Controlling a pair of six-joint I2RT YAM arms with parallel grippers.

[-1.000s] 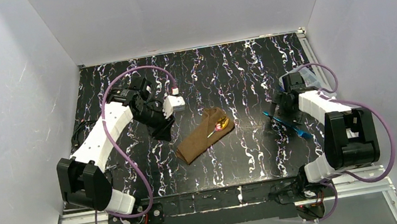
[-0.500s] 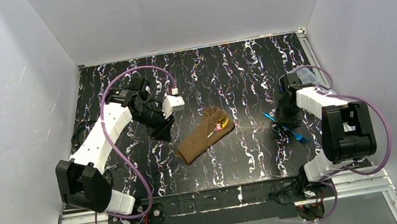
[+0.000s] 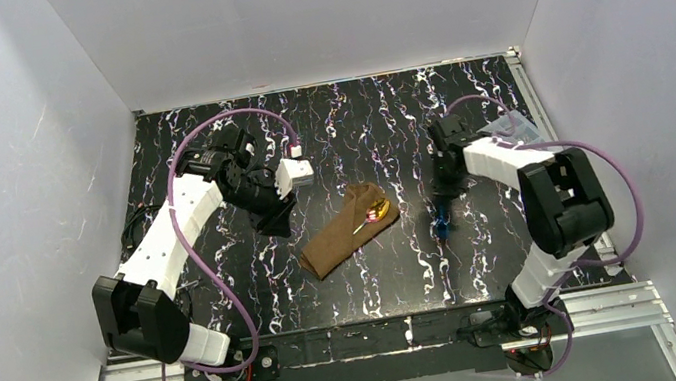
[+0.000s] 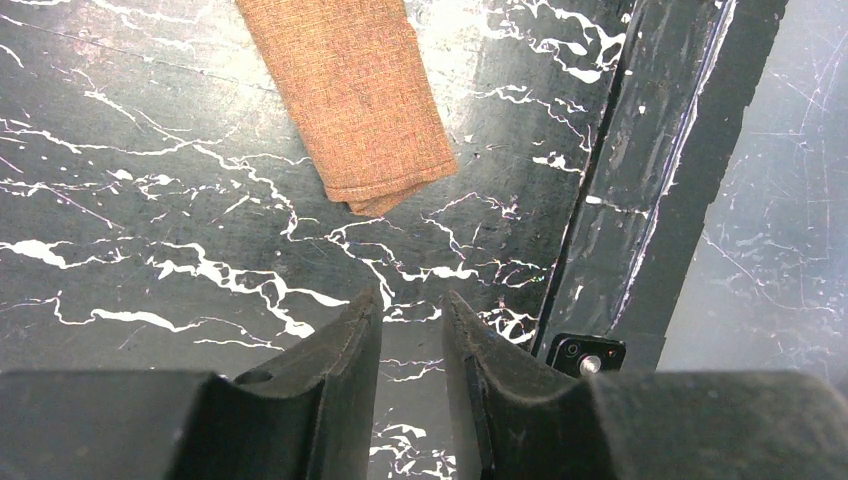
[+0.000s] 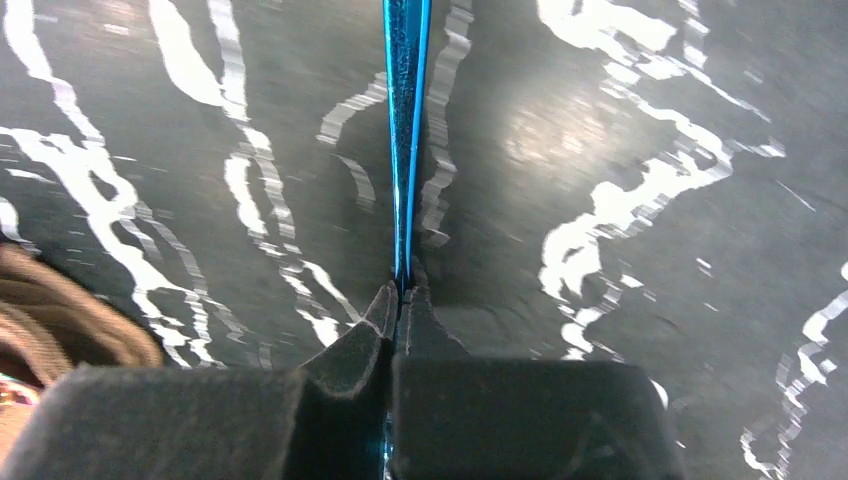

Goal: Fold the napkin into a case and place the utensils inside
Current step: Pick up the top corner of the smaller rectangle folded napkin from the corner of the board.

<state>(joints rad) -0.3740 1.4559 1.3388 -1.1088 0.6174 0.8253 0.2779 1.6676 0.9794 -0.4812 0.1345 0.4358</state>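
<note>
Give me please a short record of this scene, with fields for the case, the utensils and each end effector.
case: folded brown napkin, lying at a slant in the middle of the table
red-pink utensil: sticks out of the case's far end
blue utensil: to the right of the case, pinched partway along
left end effector: open, holds nothing, to the left of the case
right end effector: shut on the blue utensil

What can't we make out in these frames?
Blue utensil: right wrist view, far end cut off by the top edge; near end hidden behind the right gripper.
Case: left wrist view, mouth cut off by the top edge.
Utensils in the case: top view, too small to count or tell apart.
</note>
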